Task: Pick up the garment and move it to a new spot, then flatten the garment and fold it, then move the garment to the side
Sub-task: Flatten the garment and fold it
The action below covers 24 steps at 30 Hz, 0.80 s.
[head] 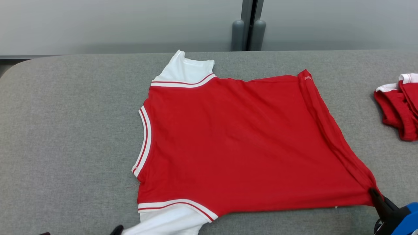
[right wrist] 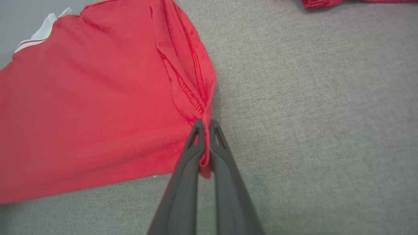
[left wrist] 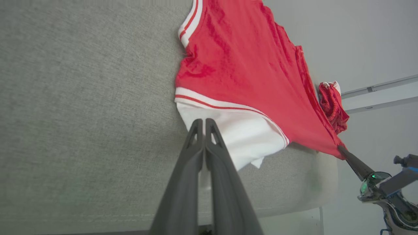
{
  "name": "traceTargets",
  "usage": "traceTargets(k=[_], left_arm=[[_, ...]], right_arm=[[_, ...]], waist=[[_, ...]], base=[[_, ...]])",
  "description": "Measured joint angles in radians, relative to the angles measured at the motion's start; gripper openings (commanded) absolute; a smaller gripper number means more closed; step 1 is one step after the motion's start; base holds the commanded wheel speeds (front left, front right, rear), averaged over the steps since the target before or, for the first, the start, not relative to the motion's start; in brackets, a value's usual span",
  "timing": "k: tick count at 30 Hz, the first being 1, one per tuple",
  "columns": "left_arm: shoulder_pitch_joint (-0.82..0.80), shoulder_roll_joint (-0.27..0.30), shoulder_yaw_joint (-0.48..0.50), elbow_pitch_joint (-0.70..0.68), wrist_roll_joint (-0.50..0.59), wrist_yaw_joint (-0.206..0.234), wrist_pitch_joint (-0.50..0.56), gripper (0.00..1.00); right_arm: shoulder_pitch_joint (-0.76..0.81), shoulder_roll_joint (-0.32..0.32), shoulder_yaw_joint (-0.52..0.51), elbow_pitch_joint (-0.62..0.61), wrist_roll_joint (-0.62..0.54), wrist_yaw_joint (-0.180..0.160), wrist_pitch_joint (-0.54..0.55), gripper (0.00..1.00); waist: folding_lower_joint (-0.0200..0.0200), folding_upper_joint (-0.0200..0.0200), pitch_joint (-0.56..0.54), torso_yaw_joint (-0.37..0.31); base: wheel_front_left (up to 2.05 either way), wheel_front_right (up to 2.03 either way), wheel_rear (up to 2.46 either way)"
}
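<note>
My right jaws pinch the shirt (right wrist: 98, 107) at its near hem corner. A tongue of red cloth shows between the two fingers, and the hem (right wrist: 192, 85) runs away from that pinch in a taut, rolled ridge. I hold the corner low, close over the tabletop (right wrist: 310, 114). I judge this is so that a pull travels along the cloth and draws it flat rather than lifting it.

My left jaws are pressed together, tips at the near sleeve (left wrist: 241, 133), the white one that reaches toward the tabletop's near edge. No cloth shows between those fingers, so I cannot tell whether they nip the sleeve or only lie over it. Placed there, they would anchor the neck end while the right side pulls.

The shirt lies spread across the middle of the tabletop, neck end to my left and hem to my right. The far sleeve (head: 186, 70) lies flat toward the far edge. The red body is mostly smooth. The trouble is at the right, where the hem is folded over on itself and my grip draws the near corner out to a point. I judge this to be the flattening step, with folding not yet begun.

Well apart at the far right lies another garment (head: 400, 104), red and white and bunched. That is likely the side where finished pieces go, so my pull should not drag the shirt into it.
</note>
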<state>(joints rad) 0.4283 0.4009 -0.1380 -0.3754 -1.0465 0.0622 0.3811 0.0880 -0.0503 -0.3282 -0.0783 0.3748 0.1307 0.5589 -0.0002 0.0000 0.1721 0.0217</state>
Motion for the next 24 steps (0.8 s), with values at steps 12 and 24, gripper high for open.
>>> traceTargets(k=[12,24], left_arm=[[-0.28,-0.105,-0.017,0.104,0.016,-0.075,-0.111,0.0],[-0.63,-0.216,-0.069,0.508,0.105,-0.134,-0.258,0.0]], right_arm=[[-0.113,0.0,0.046,0.072,0.054,0.0,-0.11,0.0],[-0.249,0.001,0.088,0.197,0.031,0.0,-0.214,0.0]], waist=[[0.0002,0.0,0.013,-0.001],[0.0003,0.0,0.058,-0.018]], base=[[0.0,0.0,0.0],[0.0,0.0,0.0]])
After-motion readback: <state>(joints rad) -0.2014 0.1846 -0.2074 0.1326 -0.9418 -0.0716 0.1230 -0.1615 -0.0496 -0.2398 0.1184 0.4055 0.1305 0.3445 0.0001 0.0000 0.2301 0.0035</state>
